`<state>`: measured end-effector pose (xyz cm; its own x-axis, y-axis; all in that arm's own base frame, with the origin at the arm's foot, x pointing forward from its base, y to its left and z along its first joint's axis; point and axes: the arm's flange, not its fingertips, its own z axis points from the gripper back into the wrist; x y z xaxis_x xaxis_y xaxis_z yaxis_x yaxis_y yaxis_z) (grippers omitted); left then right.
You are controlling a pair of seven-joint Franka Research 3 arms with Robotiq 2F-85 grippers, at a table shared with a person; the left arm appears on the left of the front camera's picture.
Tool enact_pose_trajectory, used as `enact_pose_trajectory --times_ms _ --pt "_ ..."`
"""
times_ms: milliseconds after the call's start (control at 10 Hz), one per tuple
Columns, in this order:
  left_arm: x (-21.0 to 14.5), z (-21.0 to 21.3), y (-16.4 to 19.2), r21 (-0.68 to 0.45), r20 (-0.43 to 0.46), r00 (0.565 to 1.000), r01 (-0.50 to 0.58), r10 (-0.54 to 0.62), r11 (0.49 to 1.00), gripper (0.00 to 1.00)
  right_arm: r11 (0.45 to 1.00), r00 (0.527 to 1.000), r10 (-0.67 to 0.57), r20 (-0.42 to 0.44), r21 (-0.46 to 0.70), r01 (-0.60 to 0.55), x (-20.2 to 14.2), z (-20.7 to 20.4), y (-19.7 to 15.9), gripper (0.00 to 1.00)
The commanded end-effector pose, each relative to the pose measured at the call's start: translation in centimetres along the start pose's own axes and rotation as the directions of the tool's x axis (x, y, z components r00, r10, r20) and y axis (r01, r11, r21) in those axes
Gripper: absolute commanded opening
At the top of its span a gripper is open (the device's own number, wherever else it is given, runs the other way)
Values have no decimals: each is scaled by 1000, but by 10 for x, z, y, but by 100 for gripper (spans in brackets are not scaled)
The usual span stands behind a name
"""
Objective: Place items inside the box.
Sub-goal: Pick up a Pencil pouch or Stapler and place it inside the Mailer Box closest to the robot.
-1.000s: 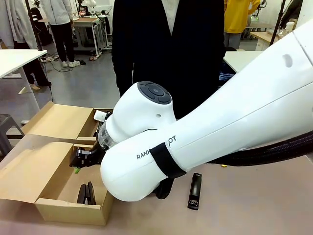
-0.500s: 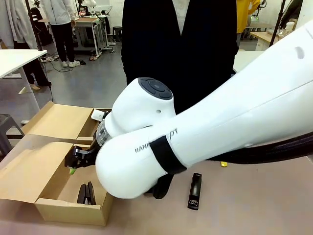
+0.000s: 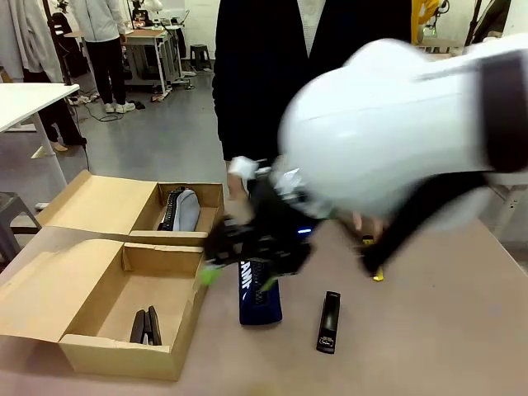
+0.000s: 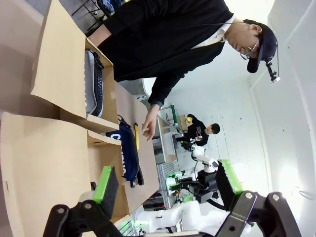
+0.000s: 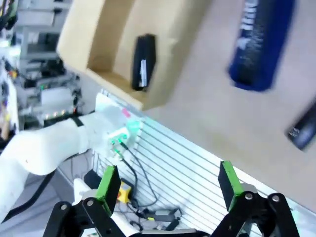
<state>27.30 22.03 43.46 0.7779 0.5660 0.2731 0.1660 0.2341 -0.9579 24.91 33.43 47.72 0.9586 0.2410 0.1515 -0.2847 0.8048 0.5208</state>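
Navy zip pencil case point(image 3: 261, 307) flat on the table point(image 3: 429, 346), just right of the cardboard box point(image 3: 115, 359), long axis running near-to-far; its white lettering is too blurred to read. Right gripper point(image 3: 238, 279), jaws spread and empty, hangs over the case's far end. Left gripper point(image 4: 167, 181), jaws spread, empty. Black stapler point(image 3: 146, 326) occupies the box's near compartment, grey case point(image 3: 183, 210) the far one.

The right arm point(image 3: 388, 124) reaches across the middle, blurred. The right gripper point(image 5: 168, 180) and left gripper point(image 4: 167, 180) both gape wide, empty.
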Motion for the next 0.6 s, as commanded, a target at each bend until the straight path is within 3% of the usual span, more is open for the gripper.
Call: enact_pose_trajectory --times_ms 0,100,300,500 --pt "0 -1 -2 -18 9 1000 17 -17 1000 100 999 997 48 -56 22 -47 15 -33 32 100" --pt "0 -1 -2 -18 9 1000 17 -17 1000 100 993 981 116 -157 -17 -120 14 -59 47 100" --pt "0 -1 -2 -18 9 1000 17 -17 1000 100 971 947 233 -221 -2 -239 35 -110 77 100" --pt "0 -1 -2 -18 9 1000 17 -17 1000 100 960 922 251 -296 -44 -276 55 -151 93 100"
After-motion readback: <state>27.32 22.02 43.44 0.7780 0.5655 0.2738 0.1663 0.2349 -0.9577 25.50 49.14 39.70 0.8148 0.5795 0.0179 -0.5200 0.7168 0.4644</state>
